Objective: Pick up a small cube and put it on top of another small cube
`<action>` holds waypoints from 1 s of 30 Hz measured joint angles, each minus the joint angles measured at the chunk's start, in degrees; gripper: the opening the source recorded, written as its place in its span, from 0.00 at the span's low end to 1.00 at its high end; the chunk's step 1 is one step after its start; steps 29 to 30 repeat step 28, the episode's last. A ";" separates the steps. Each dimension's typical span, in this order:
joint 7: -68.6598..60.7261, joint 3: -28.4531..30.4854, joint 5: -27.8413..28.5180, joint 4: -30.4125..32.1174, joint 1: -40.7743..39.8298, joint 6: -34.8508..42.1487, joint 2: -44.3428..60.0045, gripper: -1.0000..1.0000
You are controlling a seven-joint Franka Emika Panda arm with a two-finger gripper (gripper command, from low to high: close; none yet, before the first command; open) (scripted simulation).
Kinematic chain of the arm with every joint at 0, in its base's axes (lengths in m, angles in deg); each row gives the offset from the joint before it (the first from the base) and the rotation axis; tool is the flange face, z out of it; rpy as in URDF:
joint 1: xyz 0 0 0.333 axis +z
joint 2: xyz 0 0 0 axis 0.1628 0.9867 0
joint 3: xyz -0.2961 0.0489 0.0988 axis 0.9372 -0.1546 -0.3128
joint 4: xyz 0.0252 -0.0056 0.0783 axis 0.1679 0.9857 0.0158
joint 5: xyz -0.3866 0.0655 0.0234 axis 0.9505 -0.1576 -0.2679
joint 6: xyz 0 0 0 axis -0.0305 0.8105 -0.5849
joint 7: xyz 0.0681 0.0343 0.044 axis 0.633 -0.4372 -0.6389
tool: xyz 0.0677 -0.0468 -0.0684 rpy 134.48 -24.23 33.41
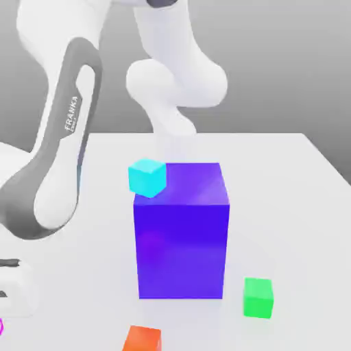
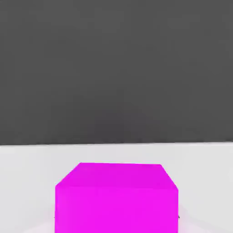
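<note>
Magenta cube point(image 2: 116, 198) sits close in front of the hand camera on the white bench point(image 2: 27, 182); a magenta sliver point(image 1: 1, 326) shows at the exterior view's left edge, by the arm's lower end. Hand fingers are together; whether they clamp the cube can't be told. Big blue block point(image 1: 182, 233) stands mid-bench, cyan cube point(image 1: 147, 177) at its upper left corner. Green cube point(image 1: 258, 297) sits right of the block, orange cube point(image 1: 142, 339) in front.

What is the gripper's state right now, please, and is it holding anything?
Gripper: shut. A magenta cube sits right in front of the hand camera, but whether it is actually gripped cannot be told.
</note>
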 joint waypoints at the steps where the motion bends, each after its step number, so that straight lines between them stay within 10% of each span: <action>1: 0.83 -0.60 0.68 1.54 1.61 -0.33 -1.30 0.00; 24: 14.78 -15.26 10.18 30.38 28.49 -14.02 -16.96 0.00; 25: 15.07 -14.73 10.58 30.29 28.93 -15.85 -15.02 1.00; 30: 15.07 -14.73 10.58 30.29 28.93 -15.85 -15.02 1.00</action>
